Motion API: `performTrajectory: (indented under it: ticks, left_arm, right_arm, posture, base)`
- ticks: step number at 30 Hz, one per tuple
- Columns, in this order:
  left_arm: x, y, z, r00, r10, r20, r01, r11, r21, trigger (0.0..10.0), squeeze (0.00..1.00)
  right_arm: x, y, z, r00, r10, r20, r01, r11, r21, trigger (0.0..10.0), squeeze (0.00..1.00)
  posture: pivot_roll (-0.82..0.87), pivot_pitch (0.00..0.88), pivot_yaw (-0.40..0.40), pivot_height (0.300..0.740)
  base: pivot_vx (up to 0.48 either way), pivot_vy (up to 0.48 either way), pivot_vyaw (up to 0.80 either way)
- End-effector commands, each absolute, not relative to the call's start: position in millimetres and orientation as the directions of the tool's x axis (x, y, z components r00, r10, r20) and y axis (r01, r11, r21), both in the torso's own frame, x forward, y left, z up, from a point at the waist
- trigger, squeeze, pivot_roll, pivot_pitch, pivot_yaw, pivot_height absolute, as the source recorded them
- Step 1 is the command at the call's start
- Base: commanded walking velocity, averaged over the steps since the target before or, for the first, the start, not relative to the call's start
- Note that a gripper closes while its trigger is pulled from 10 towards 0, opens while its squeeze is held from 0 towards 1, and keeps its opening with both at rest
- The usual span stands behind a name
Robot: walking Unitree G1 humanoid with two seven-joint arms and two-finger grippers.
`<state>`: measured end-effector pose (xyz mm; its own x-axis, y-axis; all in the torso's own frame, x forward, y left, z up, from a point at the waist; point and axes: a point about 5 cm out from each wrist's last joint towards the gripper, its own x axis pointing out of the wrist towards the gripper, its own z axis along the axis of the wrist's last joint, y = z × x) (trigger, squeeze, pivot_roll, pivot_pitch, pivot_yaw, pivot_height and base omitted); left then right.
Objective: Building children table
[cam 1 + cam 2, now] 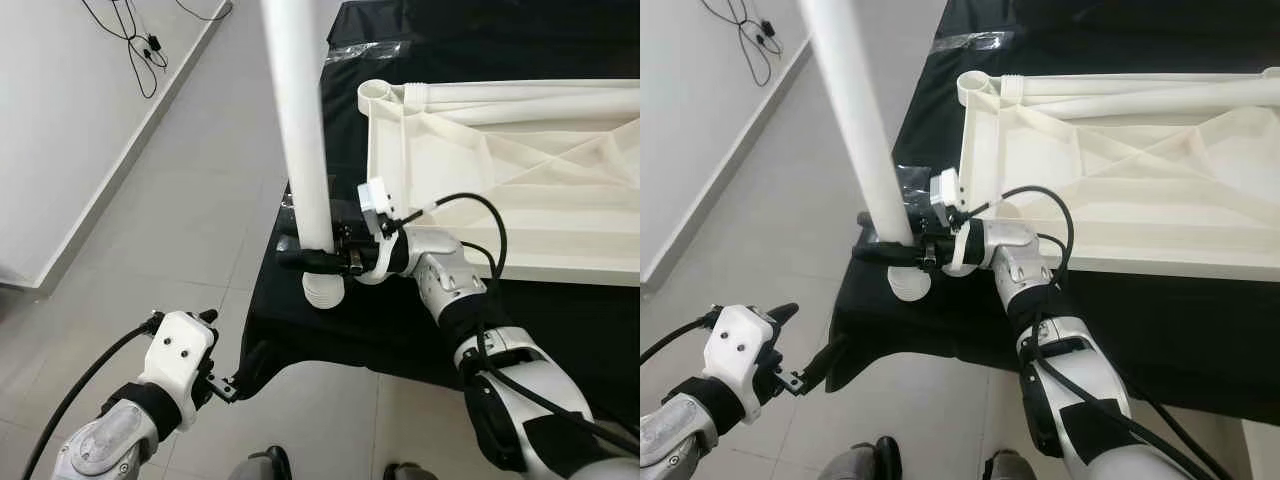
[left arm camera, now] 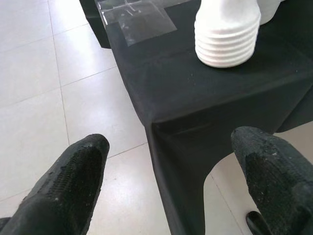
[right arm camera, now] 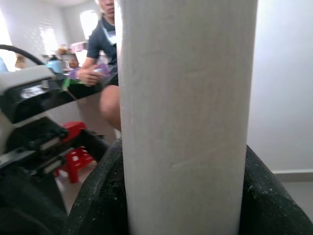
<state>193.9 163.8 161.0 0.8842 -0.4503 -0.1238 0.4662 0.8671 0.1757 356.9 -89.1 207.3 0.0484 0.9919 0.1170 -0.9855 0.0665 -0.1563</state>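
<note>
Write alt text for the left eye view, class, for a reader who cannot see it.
The right end effector grips an upright white table leg near its ribbed lower end, above a corner of the black-draped table. The white tabletop lies upside down behind it; the left end effector is open over the tiled floor.

three white legs (image 1: 300, 120), one tabletop (image 1: 520, 190), two hands, one person (image 3: 105, 54).
</note>
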Motion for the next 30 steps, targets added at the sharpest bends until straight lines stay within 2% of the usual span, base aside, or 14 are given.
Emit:
performTrajectory:
  ticks: [1,5,6,18,20,21,22,23,24,25,26,27,29,30]
  left_arm:
    - [190.9,164.1,158.4,0.885,-0.443,-0.144,0.463,0.871,0.167,10.0,0.00]
    - [190.7,163.5,157.8,0.882,-0.447,-0.146,0.467,0.869,0.161,10.0,0.00]
    - [190.5,163.4,157.3,0.882,-0.447,-0.147,0.467,0.869,0.160,10.0,0.00]
    - [191.4,162.8,154.8,0.880,-0.450,-0.154,0.471,0.868,0.156,10.0,0.00]
    - [193.3,162.3,153.2,0.879,-0.450,-0.160,0.473,0.866,0.163,10.0,0.00]
    - [195.3,162.9,152.7,0.885,-0.437,-0.160,0.460,0.872,0.164,10.0,0.00]
    - [196.6,163.4,152.5,0.890,-0.428,-0.159,0.451,0.877,0.164,10.0,0.00]
    - [196.6,163.4,152.5,0.890,-0.428,-0.159,0.451,0.877,0.164,10.0,0.00]
    - [200.1,165.7,153.1,0.904,-0.402,-0.147,0.423,0.892,0.160,10.0,0.00]
    - [200.1,165.7,153.1,0.904,-0.402,-0.147,0.423,0.892,0.160,10.0,0.00]
    - [205.2,169.6,154.3,0.924,-0.363,-0.125,0.379,0.914,0.145,10.0,0.00]
    - [205.2,169.6,154.3,0.924,-0.363,-0.125,0.379,0.914,0.145,10.0,0.00]
    - [219.2,174.8,156.8,0.953,-0.294,-0.076,0.301,0.945,0.125,10.0,0.00]
    - [219.2,174.8,156.8,0.953,-0.294,-0.076,0.301,0.945,0.125,10.0,0.00]
  right_arm:
    - [357.4,-87.9,207.6,0.046,0.993,0.112,-0.984,0.064,-0.164,10.0,0.00]
    - [364.1,-109.5,226.2,0.051,0.985,0.163,-0.989,0.072,-0.129,10.0,0.00]
    - [363.6,-120.6,236.2,0.010,0.980,0.200,-0.994,0.031,-0.106,10.0,0.00]
    - [358.2,-154.6,239.8,0.007,0.989,0.150,-0.998,0.016,-0.063,10.0,0.00]
    - [364.7,-158.4,236.2,0.134,0.985,0.111,-0.978,0.149,-0.147,10.0,0.00]
    - [371.7,-155.5,236.8,0.261,0.958,0.116,-0.939,0.280,-0.200,10.0,0.00]
    - [376.0,-153.8,238.1,0.341,0.931,0.129,-0.903,0.363,-0.230,10.0,0.00]
    - [376.0,-153.8,238.1,0.341,0.931,0.129,-0.903,0.363,-0.230,10.0,0.00]
    - [381.3,-151.5,242.3,0.421,0.890,0.177,-0.870,0.451,-0.199,10.0,0.00]
    - [381.3,-151.5,242.3,0.421,0.890,0.177,-0.870,0.451,-0.199,10.0,0.00]
    - [387.5,-147.2,248.9,0.523,0.819,0.237,-0.809,0.564,-0.166,10.0,0.00]
    - [387.5,-147.2,248.9,0.523,0.819,0.237,-0.809,0.564,-0.166,10.0,0.00]
    - [390.0,-131.7,266.4,0.588,0.718,0.372,-0.762,0.646,-0.043,10.0,0.00]
    - [390.0,-131.7,266.4,0.588,0.718,0.372,-0.762,0.646,-0.043,10.0,0.00]
  posture:
    - [0.10,0.276,0.060,0.740]
    - [0.10,0.270,0.059,0.740]
    - [0.10,0.268,0.058,0.740]
    - [0.09,0.244,0.056,0.740]
    - [0.08,0.229,0.050,0.740]
    - [0.06,0.213,0.042,0.740]
    - [0.06,0.213,0.042,0.740]
    - [0.06,0.213,0.042,0.740]
    - [0.05,0.191,0.033,0.740]
    - [0.05,0.191,0.033,0.740]
    - [0.04,0.173,0.027,0.740]
    - [0.04,0.173,0.027,0.740]
    - [0.03,0.123,0.009,0.740]
    - [0.03,0.123,0.009,0.740]
  base:
    - [0.000,0.000,0.00]
    - [0.000,0.000,0.00]
    - [0.000,0.000,0.00]
    - [0.000,0.000,0.00]
    - [0.000,0.000,0.00]
    - [0.000,0.000,0.00]
    - [0.000,0.000,0.00]
    - [0.000,0.000,0.00]
    - [0.000,0.000,0.00]
    - [0.000,0.000,0.00]
    - [0.000,0.000,0.00]
    - [0.000,0.000,0.00]
    - [0.000,0.000,0.00]
    - [0.000,0.000,0.00]
